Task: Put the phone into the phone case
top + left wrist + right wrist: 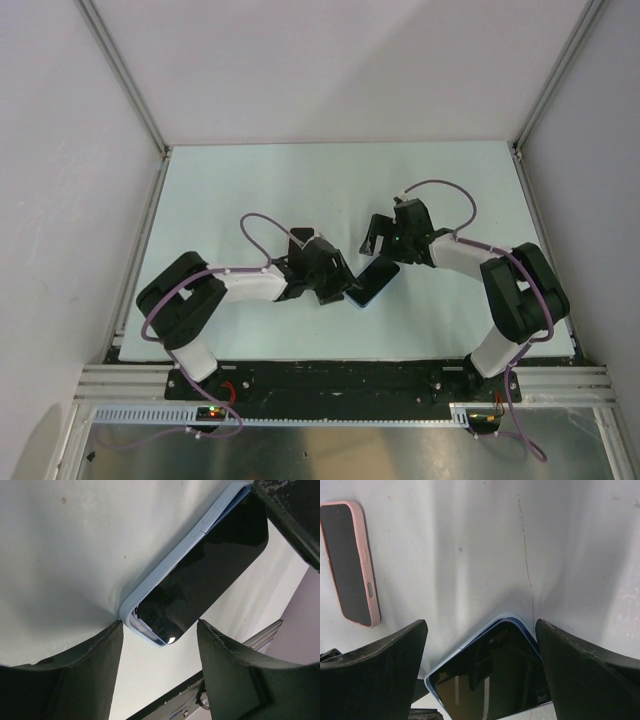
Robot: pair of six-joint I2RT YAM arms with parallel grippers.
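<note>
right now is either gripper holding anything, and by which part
Cannot tell. The left gripper straddles one end of the cased phone, one finger touching its corner; the right gripper is open around the opposite corner.

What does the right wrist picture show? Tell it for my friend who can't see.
A black phone framed by a light blue case lies at the bottom, between the two black fingers of the open right pincer. Up on the left, a second phone in a pink case lies flat on the white table.
</note>
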